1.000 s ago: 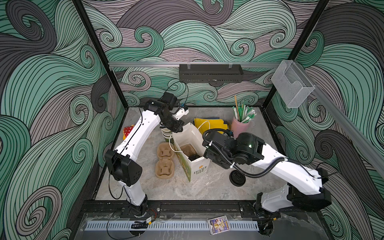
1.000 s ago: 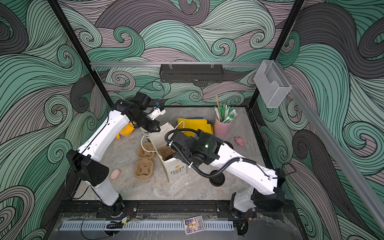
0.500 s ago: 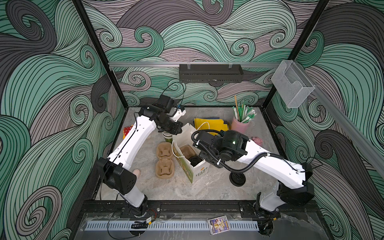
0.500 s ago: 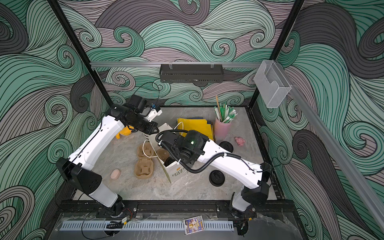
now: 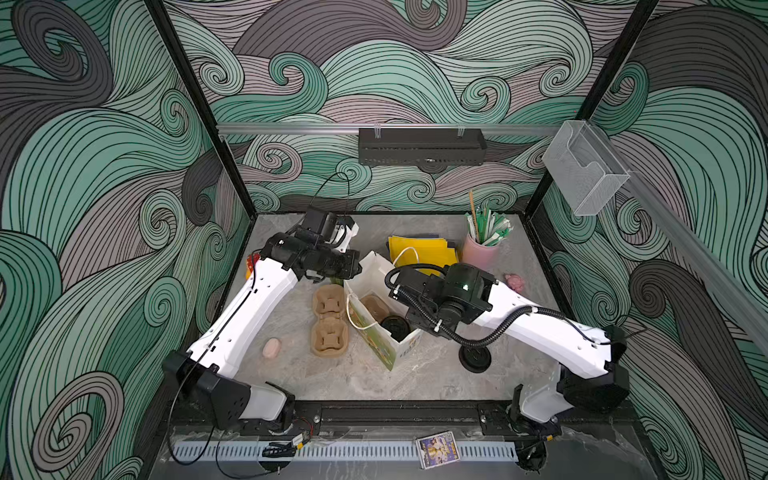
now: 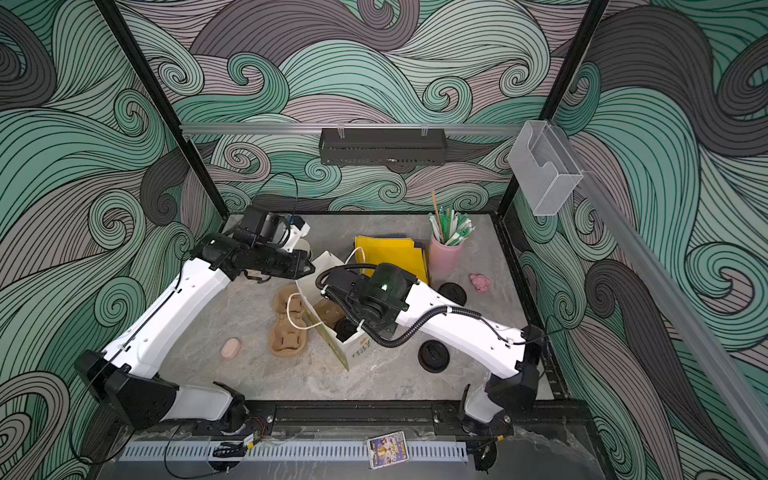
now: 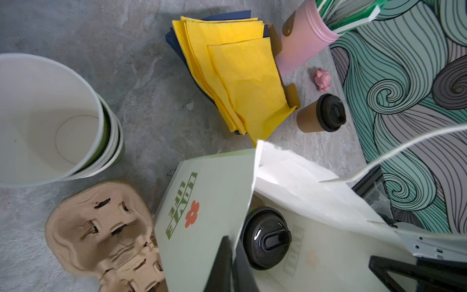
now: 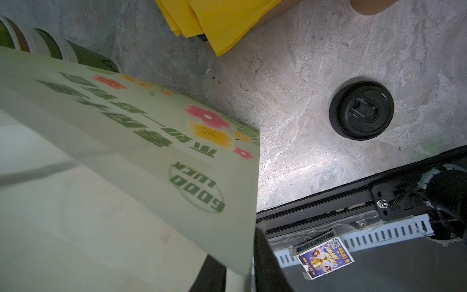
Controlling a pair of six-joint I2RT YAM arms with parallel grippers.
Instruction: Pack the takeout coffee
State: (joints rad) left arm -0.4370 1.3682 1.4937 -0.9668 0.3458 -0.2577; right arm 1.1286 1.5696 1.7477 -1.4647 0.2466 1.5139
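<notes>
A pale green paper bag [image 5: 401,353] stands open mid-table. Inside it one takeout coffee [image 7: 265,239] shows its black sip lid [image 5: 395,326], beside a brown carrier [image 5: 374,305]. The other takeout coffee [image 7: 309,120], tan with a black lid [image 6: 452,293], stands on the table right of the bag. My left gripper [image 7: 233,265] is shut on the bag's back-left rim [image 6: 316,266]. My right gripper [image 8: 240,265] has one finger on each side of the bag's right wall [image 8: 227,202], closing on it.
A cardboard cup carrier [image 5: 329,322] lies left of the bag, with nested lidless cups [image 7: 50,118] behind it. A loose black lid [image 5: 475,358] lies front right. Yellow napkins [image 5: 419,249] and a pink straw holder [image 5: 480,253] stand at the back. Small pink toys [image 5: 272,348] [image 5: 515,282] lie about.
My right arm has come lower over the bag and its jaws are closing onto the right wall. A lidded cup now shows inside. The left arm has turned, staying at the rim.
</notes>
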